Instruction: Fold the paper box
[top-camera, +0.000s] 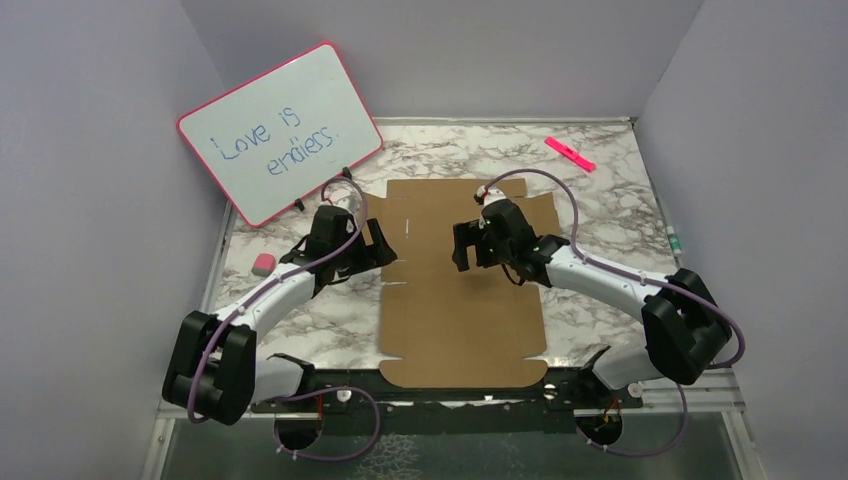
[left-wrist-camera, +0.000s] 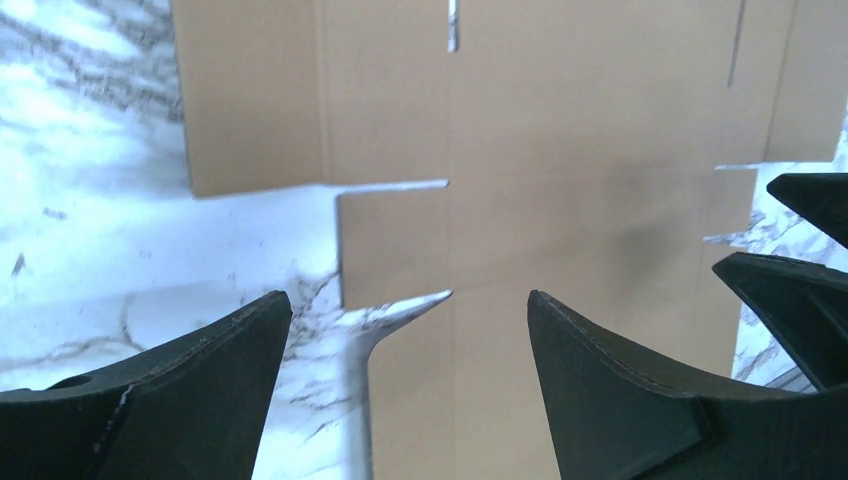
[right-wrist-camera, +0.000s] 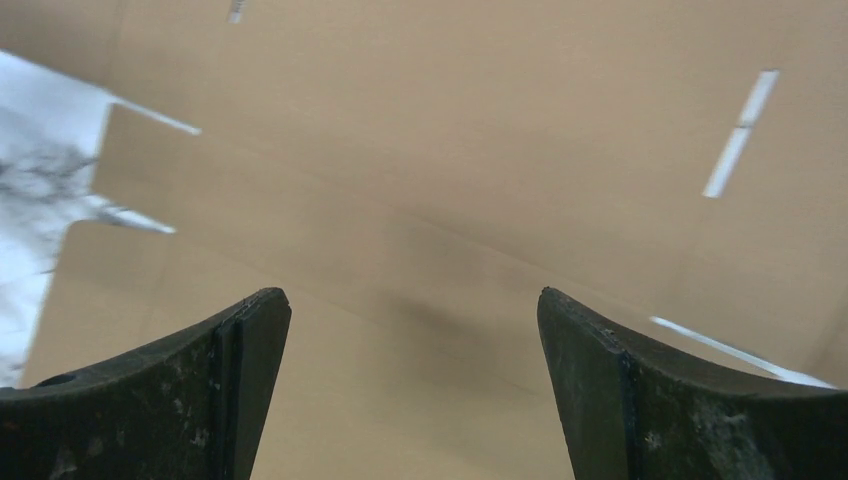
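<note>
The paper box (top-camera: 455, 310) is a flat brown die-cut sheet lying on the marble table, with flaps and slits. My left gripper (top-camera: 378, 252) is open and empty at the sheet's left edge; in the left wrist view (left-wrist-camera: 408, 300) it hovers over a notched side flap (left-wrist-camera: 390, 245). My right gripper (top-camera: 462, 248) is open and empty above the sheet's middle; in the right wrist view (right-wrist-camera: 412, 300) plain cardboard (right-wrist-camera: 450, 150) with slits lies under it. The right gripper's black fingers (left-wrist-camera: 800, 290) show at the right edge of the left wrist view.
A pink-framed whiteboard (top-camera: 282, 130) leans at the back left. A pink strap (top-camera: 569, 153) lies at the back right. A small pink eraser (top-camera: 263, 264) lies left of the left arm. Walls (top-camera: 750, 120) close in three sides.
</note>
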